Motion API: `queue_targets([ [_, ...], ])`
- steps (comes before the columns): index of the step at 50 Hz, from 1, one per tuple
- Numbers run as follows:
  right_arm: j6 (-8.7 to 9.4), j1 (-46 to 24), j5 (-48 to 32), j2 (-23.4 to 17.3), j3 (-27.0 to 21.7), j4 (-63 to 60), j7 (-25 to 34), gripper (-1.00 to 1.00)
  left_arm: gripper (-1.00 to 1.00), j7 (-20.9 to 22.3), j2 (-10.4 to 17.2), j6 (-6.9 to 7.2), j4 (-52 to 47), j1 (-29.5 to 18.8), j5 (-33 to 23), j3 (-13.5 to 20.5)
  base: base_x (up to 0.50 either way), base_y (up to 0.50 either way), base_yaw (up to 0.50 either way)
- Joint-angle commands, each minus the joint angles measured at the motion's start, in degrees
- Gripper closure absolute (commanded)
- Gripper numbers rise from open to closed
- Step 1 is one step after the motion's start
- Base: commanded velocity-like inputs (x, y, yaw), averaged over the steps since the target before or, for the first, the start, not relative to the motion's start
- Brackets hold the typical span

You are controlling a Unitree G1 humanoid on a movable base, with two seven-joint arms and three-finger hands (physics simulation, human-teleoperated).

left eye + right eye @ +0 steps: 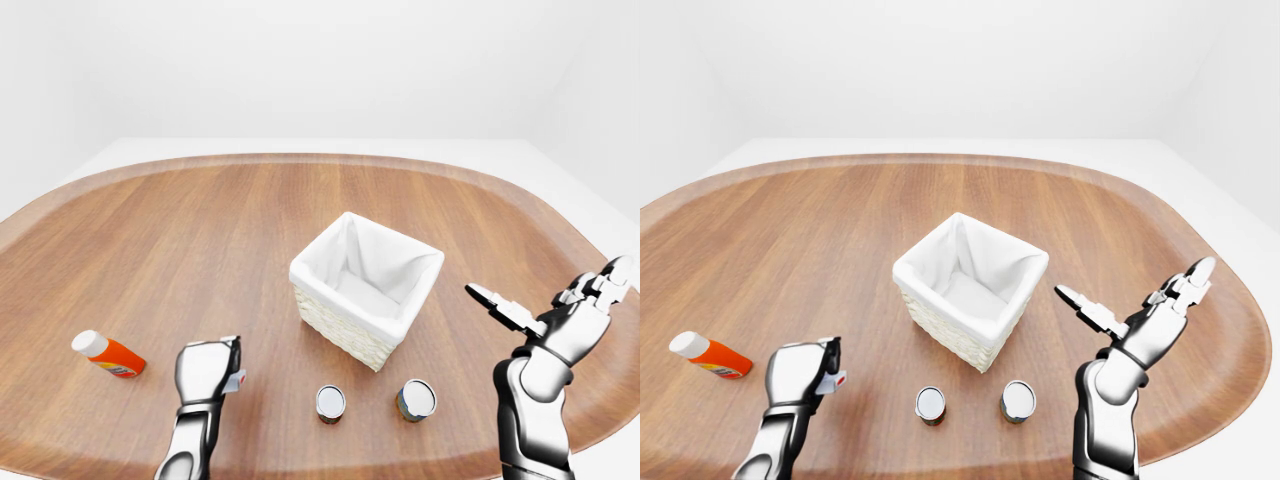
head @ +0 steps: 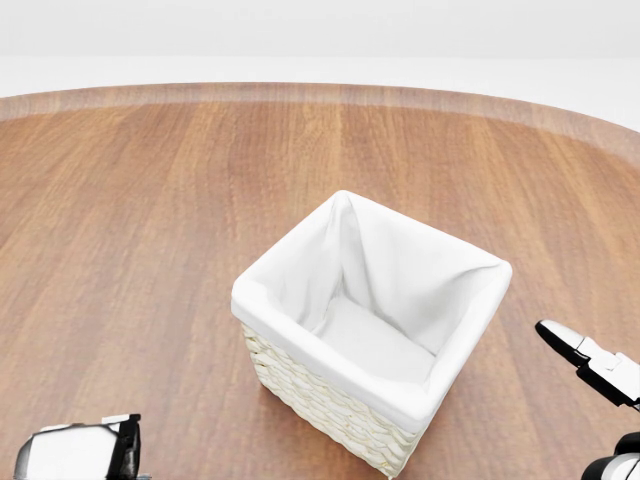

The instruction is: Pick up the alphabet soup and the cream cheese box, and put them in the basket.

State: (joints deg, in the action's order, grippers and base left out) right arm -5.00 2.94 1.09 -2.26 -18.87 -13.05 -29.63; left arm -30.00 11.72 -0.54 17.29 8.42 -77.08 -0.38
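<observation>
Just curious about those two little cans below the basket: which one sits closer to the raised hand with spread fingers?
The right-hand can, with the darker greenish side. It stands nearer the right hand than the silver can.

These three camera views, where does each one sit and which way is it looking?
Head view: on the head, tilted down at the basket; left hand and right hand at the bottom corners.
Left-eye view: on the head, wider over the table; both arms show.
Right-eye view: its twin, shifted sideways.
All share the basket.
</observation>
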Motion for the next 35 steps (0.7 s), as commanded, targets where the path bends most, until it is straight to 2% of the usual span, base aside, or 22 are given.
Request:
queue_targets([
  [1, 0.00, -0.05, -0.04, 0.00, 0.05, 0.24, -0.06, -1.00, 1.00, 0.00, -1.69, 3.86, -10.58, 0.90, -3.04, 1.26, 0.00, 0.00, 0.00],
  [6, 0.00, 0.01, 0.10, -0.02, 0.01, -0.16, 0.01, -1.00, 1.00, 1.79, -2.18, 4.12, -15.36, 1.23, -4.53, 1.61, 0.00, 0.00, 0.00],
  [8, 0.00, -0.03, 0.13, -0.04, -0.02, 0.09, 0.01, -1.00, 1.00, 3.15, -2.39, 3.35, -18.18, 1.53, -4.45, 1.81, 0.00, 0.00, 0.00],
  [17, 0.00, 0.00, 0.16, -0.02, -0.08, -0.16, -0.06, -1.00, 1.00, 10.37, -3.43, 2.42, -24.36, 0.41, -5.94, 2.64, 0.00, 0.00, 0.00],
  [27, 0.00, -0.15, 0.17, -0.11, -0.16, 0.25, -0.15, -1.00, 1.00, 17.12, -4.53, 2.58, -31.54, -1.65, -7.80, 2.95, 0.00, 0.00, 0.00],
  [30, 0.00, -0.13, 0.12, -0.11, -0.12, 0.28, -0.19, -1.00, 1.00, 20.85, -4.39, 2.33, -34.15, -2.99, -6.38, 4.19, 0.00, 0.00, 0.00],
  [35, 0.00, -0.15, 0.14, -0.12, -0.12, 0.42, -0.25, -1.00, 1.00, 24.43, -5.07, 2.62, -36.56, -4.44, -8.22, 3.42, 0.00, 0.00, 0.00],
])
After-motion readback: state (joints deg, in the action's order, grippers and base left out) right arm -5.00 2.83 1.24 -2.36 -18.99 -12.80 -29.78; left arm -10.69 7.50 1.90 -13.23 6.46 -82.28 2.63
